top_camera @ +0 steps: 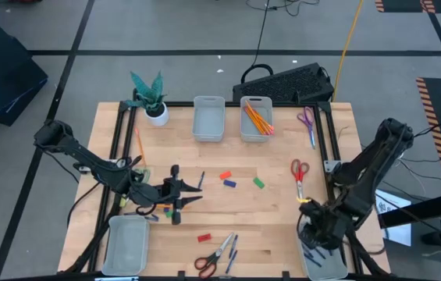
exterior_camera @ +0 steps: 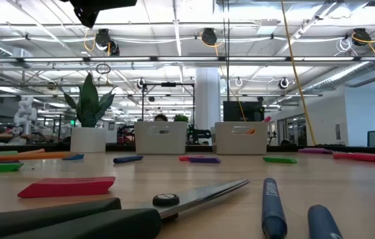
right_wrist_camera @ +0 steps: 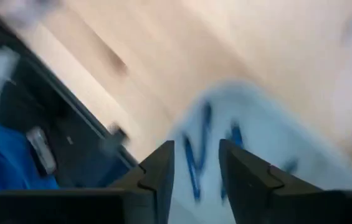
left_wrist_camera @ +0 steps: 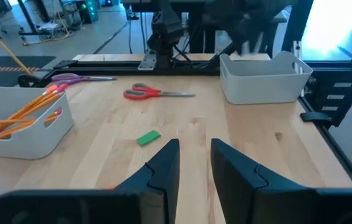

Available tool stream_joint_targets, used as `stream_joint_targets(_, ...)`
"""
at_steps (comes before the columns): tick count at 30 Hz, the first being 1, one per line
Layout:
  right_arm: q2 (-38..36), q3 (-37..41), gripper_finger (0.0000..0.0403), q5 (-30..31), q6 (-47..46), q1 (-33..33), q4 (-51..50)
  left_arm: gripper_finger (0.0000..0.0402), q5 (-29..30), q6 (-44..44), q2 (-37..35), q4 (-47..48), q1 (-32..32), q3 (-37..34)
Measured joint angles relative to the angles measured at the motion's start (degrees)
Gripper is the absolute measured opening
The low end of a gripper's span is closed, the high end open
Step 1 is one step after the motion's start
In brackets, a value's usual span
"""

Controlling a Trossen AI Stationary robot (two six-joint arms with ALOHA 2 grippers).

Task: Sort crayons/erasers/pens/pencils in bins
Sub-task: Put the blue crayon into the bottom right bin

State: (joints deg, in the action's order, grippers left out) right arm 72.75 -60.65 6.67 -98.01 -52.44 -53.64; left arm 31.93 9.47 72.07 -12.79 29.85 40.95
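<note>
The right gripper [top_camera: 314, 234], fingers parted and empty, is hovering over the near-right bin [top_camera: 325, 264] with pens inside. The left gripper [top_camera: 193, 193], fingers slightly apart, is pointing at the blue eraser [top_camera: 230, 183], lying nearer it.

table [top_camera: 275, 211]: pale matt wood | bins [top_camera: 208, 125]: opaque smooth plastic | scissors [exterior_camera: 200, 194]: glossy metal blade

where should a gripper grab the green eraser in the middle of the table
Grip the green eraser across its short width, coming straight down from above. It lies flat and alone on bare wood, slightly angled, so the jaws should turn to match; its long sides look free for the fingers.
</note>
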Motion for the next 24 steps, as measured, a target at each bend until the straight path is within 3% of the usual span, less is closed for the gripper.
stream_joint_targets(5, -1.36, -2.4, 0.01, 23.77, 25.4, 3.69, 3.29, 0.0095, -0.42, 1.61, 0.0, -1.67, 0.0, 0.0)
stream_joint_targets(8, -1.38, -0.78, 0.0099, 32.05, 46.77, 7.5, 13.25, 0.0095, -0.84, 1.12, 0.0, -0.9, 0.0, 0.0)
stream_joint_targets(11, -1.36, 3.04, 0.0101, 29.53, 66.14, 13.61, 28.95, 0.0095, -0.92, 4.81, 0.0, 1.16, 0.08, 0.0)
stream_joint_targets(14, -1.26, 8.79, 0.0116, 21.09, 78.58, 19.57, 45.58, 0.0101, -1.92, 10.25, 0.0, 7.2, 0.78, 0.0)
stream_joint_targets(18, -0.07, 16.35, 0.015, 8.26, 85.81, 27.03, 59.67, 0.014, -1.14, 20.6, 0.0, 18.38, 1.42, 0.0)
stream_joint_targets(24, 8.86, 18.76, 0.0177, 6.75, 92.8, 34.2, 66.96, 0.0213, -0.16, 30.39, 0.04, 24.29, 1.39, 0.0)
